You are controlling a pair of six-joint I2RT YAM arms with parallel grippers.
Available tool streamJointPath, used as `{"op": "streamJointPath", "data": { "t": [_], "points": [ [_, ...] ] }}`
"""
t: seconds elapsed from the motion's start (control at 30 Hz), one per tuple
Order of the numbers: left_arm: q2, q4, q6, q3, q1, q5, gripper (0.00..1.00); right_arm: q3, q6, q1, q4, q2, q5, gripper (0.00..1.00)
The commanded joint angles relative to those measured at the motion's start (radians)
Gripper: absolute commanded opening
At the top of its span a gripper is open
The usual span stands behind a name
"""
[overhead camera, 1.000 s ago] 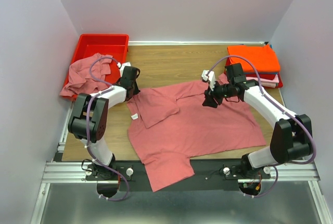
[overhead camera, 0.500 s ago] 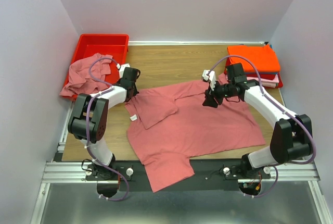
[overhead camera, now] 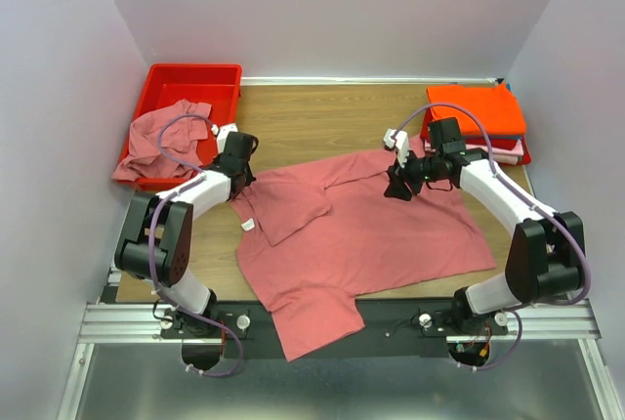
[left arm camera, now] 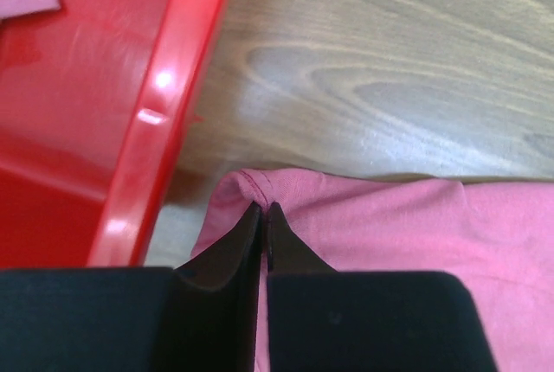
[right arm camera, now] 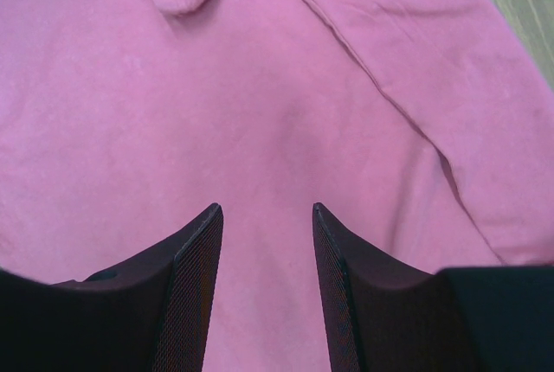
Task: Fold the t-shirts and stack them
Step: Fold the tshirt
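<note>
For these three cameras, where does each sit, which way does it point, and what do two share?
Top external: above and behind the bases, looking down at the table, pink shirt, red bin and orange stack; left arm and right arm show.
Left wrist: on that arm, looking down past the left gripper, shut on the shirt's edge beside the bin.
Right wrist: looking down through the open right gripper at the shirt.
Shared: all see the pink shirt.
</note>
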Motion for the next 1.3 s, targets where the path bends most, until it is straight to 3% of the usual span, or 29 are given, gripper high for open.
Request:
{"op": "streamJointPath", "data": {
  "t": [0.0,0.6,1.0,1.27],
  "points": [
    [-0.065,-0.017,-0.023,-0.033,-0.003,-0.046,0.09,0.012,0.032,-0.010,0.005,0.019,0.032,0.53],
    [-0.174,-0.052,-0.129,-0.140,0.000,-0.032,0.10,0.041,0.199,-0.018,0.127,0.082,0.184,0.53],
    [-0.435,-0.133,-0.233,-0.283,0.098,0.009,0.09,0.349,0.385,-0.018,0.169,0.352,0.327,0.50],
    [-0.413,-0.219,-0.362,-0.307,0.118,0.041,0.07,0.475,0.484,-0.021,0.172,0.442,0.440,0.50]
  ]
}}
